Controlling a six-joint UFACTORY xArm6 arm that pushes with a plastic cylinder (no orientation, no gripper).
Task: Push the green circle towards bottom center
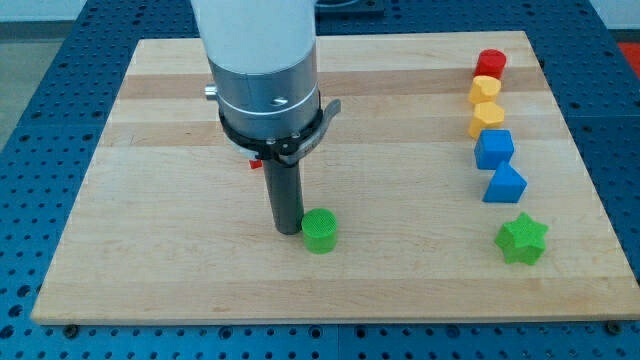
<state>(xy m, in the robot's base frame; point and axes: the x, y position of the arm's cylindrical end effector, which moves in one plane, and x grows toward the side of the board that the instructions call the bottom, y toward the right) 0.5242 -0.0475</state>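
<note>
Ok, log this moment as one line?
my tip | touching green circle from view's left | circle near bottom center of board | green star at view's right

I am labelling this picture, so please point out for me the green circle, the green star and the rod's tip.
green circle point(320, 229): camera view, on its flat top face.
green star point(522, 239): camera view, centre of its top.
my tip point(288, 231): camera view, the rod's lower end, just left of the green circle.

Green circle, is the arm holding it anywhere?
No, nothing is held. My tip stands just beside the green circle, on its left in the view.
</note>
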